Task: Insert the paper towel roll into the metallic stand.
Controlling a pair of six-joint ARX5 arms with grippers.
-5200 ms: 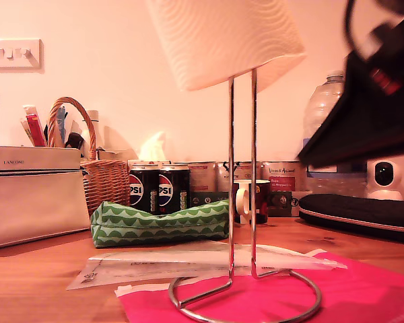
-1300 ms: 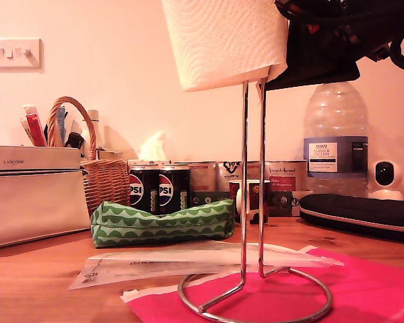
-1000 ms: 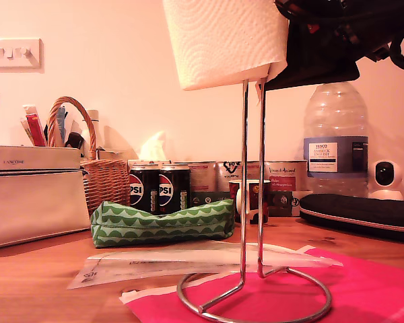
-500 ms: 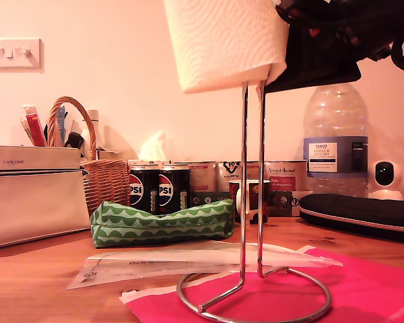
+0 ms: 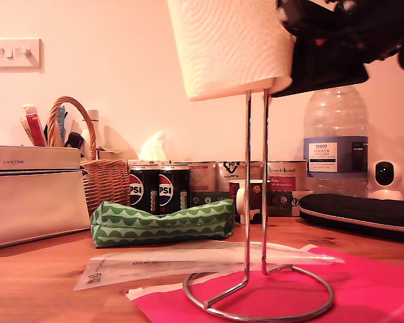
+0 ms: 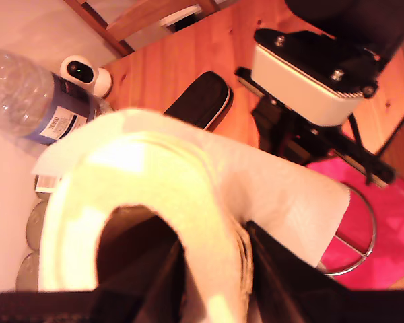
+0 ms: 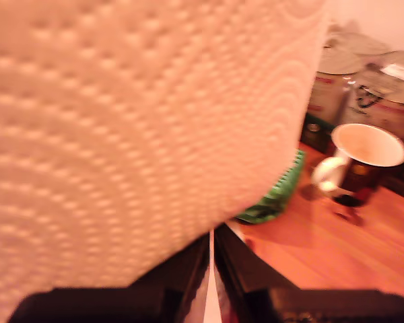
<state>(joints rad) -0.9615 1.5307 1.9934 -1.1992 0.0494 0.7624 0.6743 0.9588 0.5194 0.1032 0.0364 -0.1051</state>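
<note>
- water bottle (image 5: 334,138), white camera (image 5: 386,177), black case (image 5: 360,214) at exterior view's right
- two Pepsi cans (image 5: 158,190), green pouch (image 5: 160,222), mug (image 5: 254,199)
- wicker basket (image 5: 99,172), pink mat (image 5: 363,289) on table (image 5: 34,279)

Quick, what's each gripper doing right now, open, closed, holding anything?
My first gripper: closed on the paper towel roll, pinching its wall.
My second gripper: looks closed; holding anything, cannot tell.

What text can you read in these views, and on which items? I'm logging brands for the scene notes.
"LANCOME" on the cream rectangular box.
"PSI", part of a logo, on the two dark drink cans.
"TESCO" on the blue label of the large clear plastic water bottle; the smaller lines are too blurred.
Labels on the tins behind: too small to read.
</note>
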